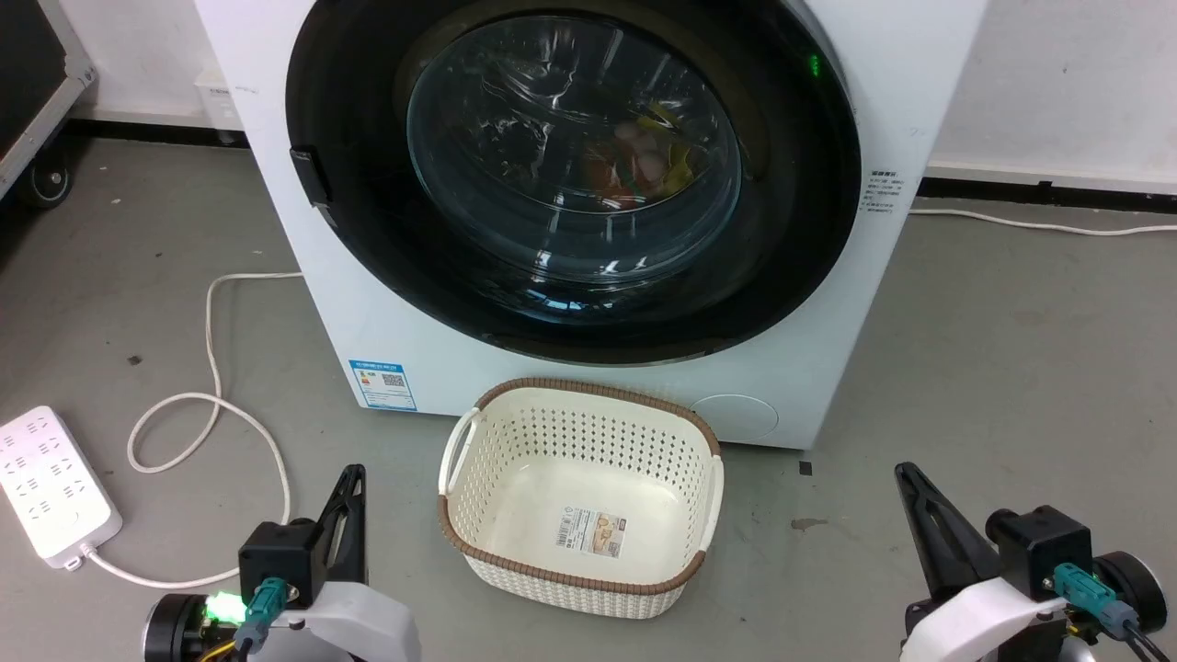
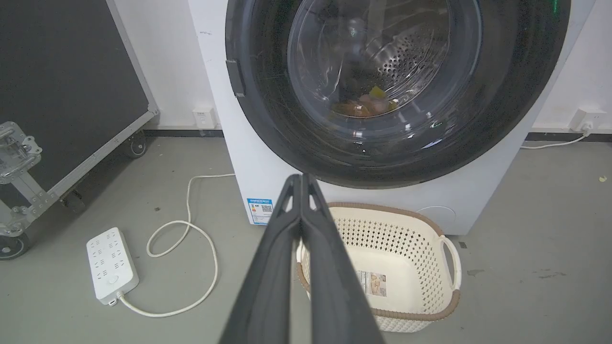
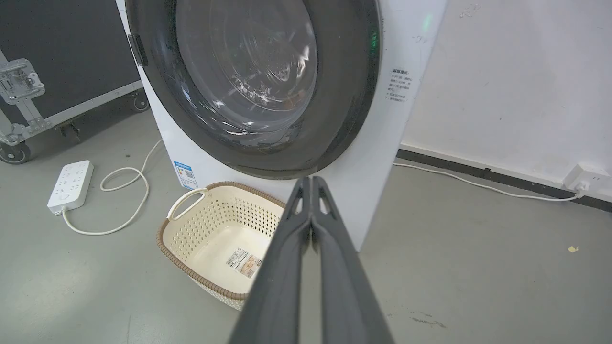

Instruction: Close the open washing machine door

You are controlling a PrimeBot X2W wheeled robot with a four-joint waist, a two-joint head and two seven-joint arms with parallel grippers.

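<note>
A white multi-socket power strip (image 1: 51, 483) lies on the grey floor at the far left, its white cable (image 1: 216, 405) looping toward the machine. The left wrist view adds a black wheeled flight case (image 2: 62, 81) beyond it. The left hand (image 1: 352, 483) hangs low, and its wrist view shows its fingers pressed together (image 2: 301, 180). The white front-loading washing machine (image 1: 368, 303) stands centre, its big round black glass-windowed door (image 1: 570, 175) lying flush against the front, with coloured laundry (image 1: 644, 156) dim behind the glass. The cream perforated basket (image 1: 588, 391) sits on the floor just before it. The right hand (image 1: 906, 476) also has its fingers together (image 3: 311, 181); its wrist view adds a wall socket (image 3: 585, 177).
</note>
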